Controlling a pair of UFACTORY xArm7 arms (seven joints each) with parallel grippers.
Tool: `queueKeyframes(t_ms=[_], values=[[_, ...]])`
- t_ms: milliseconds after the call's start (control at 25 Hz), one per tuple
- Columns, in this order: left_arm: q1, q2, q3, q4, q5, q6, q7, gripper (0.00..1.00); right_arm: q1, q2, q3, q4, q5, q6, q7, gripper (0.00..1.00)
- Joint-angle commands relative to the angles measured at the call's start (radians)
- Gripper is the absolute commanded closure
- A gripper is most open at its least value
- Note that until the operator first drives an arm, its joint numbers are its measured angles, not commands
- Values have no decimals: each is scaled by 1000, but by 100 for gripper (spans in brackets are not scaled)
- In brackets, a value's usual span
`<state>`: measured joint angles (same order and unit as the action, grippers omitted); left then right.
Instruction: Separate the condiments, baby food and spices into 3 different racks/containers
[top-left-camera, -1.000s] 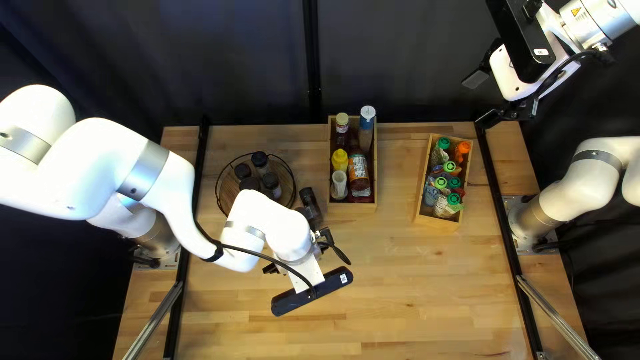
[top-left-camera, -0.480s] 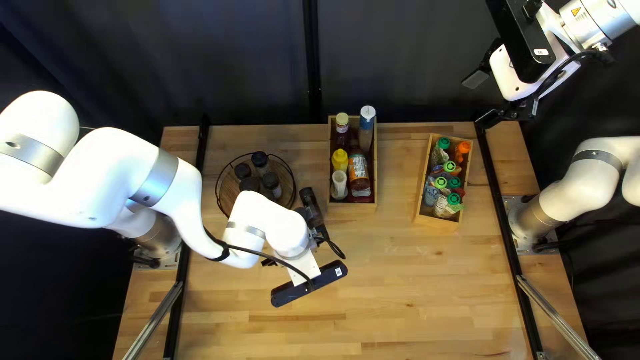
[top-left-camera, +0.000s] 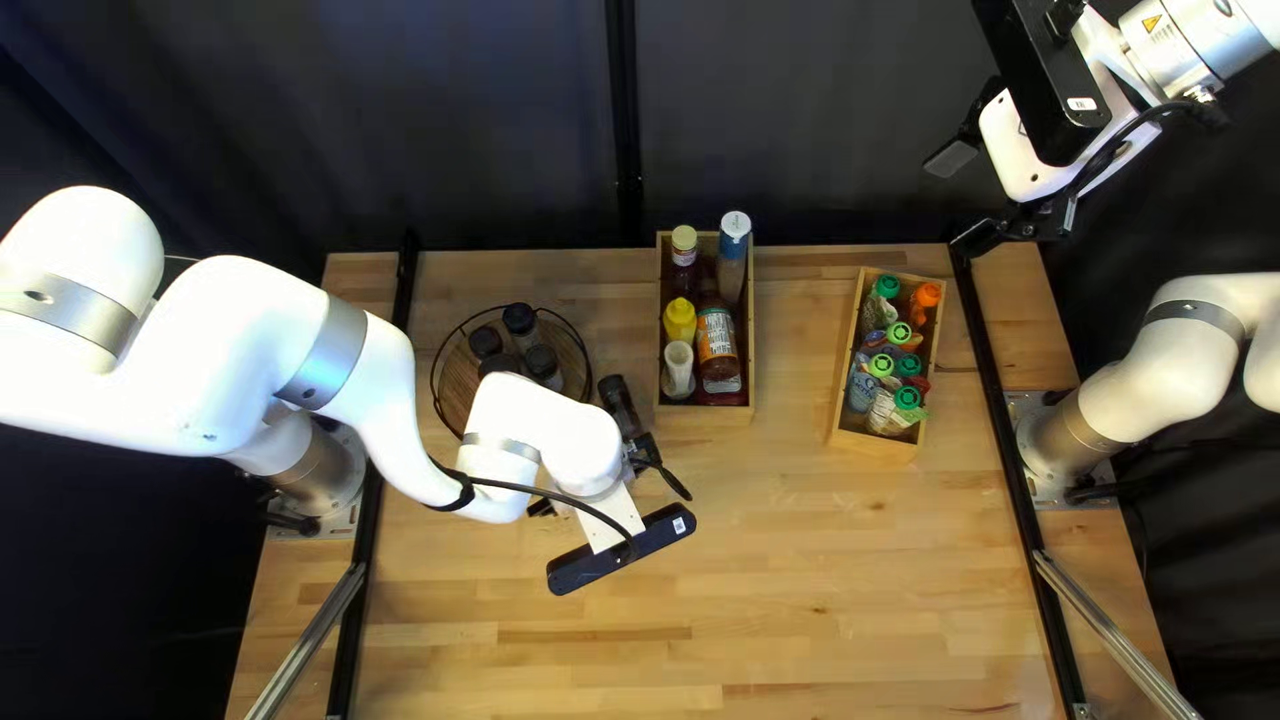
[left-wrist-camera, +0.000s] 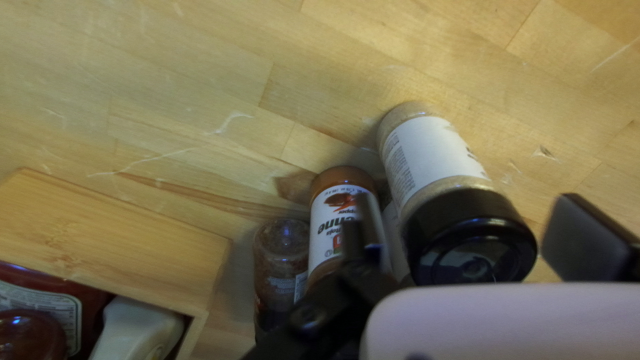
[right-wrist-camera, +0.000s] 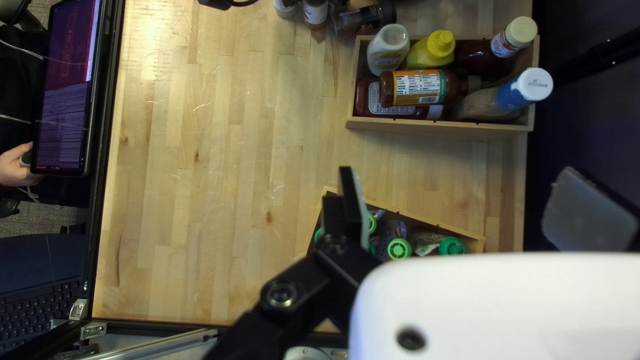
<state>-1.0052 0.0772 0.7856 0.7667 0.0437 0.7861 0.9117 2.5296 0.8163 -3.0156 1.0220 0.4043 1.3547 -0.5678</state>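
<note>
Top left view: L arm reaches over the tabletop (top-left-camera: pixel 800 574), its left hand (top-left-camera: pixel 646 456) low & partly hidden under the arm, just beside the loose dark spice jars (top-left-camera: pixel 618 400). Those stand btwn the round rack (top-left-camera: pixel 583 350) & the middle box (top-left-camera: pixel 707 415). Round rack has black-lidded jars (top-left-camera: pixel 520 320) in it. Middle box has the condiments: yellow mustard bottle (top-left-camera: pixel 680 320), white bottle (top-left-camera: pixel 678 371), brown bottle (top-left-camera: pixel 718 340), blue-label bottle w/ white cap (top-left-camera: pixel 734 247), etc. Box at the right, set at a slant (top-left-camera: pixel 874 444), has the baby food pouches (top-left-camera: pixel 883 400), caps mostly green, one orange. Right hand (top-left-camera: pixel 963 200) is up high, off past the tabletop's far right corner.

Left wrist view: left hand's fingers are apart; black-capped jar (left-wrist-camera: pixel 433 160) w/ pale label is btwn them, thin gap btwn its cap & one finger. Right next to it, a red-brown jar (left-wrist-camera: pixel 333 210) w/ white label, partly behind the other finger, then a small dark-red jar (left-wrist-camera: pixel 281 250) near the middle box.

Right wrist view: right hand's fingers are apart too, slanted box partly behind one. Past the tabletop edge: screen (right-wrist-camera: pixel 67 87), person's hand (right-wrist-camera: pixel 15 167) beside it & keyboard (right-wrist-camera: pixel 43 307).
</note>
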Motion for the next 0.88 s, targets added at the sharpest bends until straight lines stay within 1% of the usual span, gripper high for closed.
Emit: queueKeyframes(t_ms=[40, 160, 200, 240, 320, 400, 480, 600, 640, 720, 760, 800, 880], values=[[-16, -38, -10, 31, 24, 74, -32, 100, 0, 0, 0, 0, 0, 0, 0, 0], [-31, -94, -29, 62, 50, 175, -68, 100, 0, 0, 0, 0, 0, 0, 0, 0], [-32, -101, -31, 67, 51, 191, -68, 100, 0, 0, 0, 0, 0, 0, 0, 0], [-34, -138, -41, 65, 75, 229, -92, 100, 0, 0, 0, 0, 0, 0, 0, 0], [-31, -186, -52, 50, 111, 262, -126, 100, 0, 0, 0, 0, 0, 0, 0, 0], [-14, -262, -75, 10, 174, 295, -198, 100, 0, 0, 0, 0, 0, 0, 0, 0], [16, -347, -109, -43, 244, 327, -306, 100, 0, 0, 0, 0, 0, 0, 0, 0], [51, -418, -152, -91, 299, 358, -441, 100, 0, 0, 0, 0, 0, 0, 0, 0], [73, -463, -184, -118, 325, 379, -526, 100, 0, 0, 0, 0, 0, 0, 0, 0], [101, -510, -223, -146, 352, 405, -634, 100, 0, 0, 0, 0, 0, 0, 0, 0], [128, -552, -258, -170, 373, 428, -727, 100, 0, 0, 0, 0, 0, 0, 0, 0], [140, -572, -274, -182, 381, 437, -770, 100, 0, 0, 0, 0, 0, 0, 0, 0], [183, -626, -320, -215, 402, 466, -911, 100, 0, 0, 0, 0, 0, 0, 0, 0]])
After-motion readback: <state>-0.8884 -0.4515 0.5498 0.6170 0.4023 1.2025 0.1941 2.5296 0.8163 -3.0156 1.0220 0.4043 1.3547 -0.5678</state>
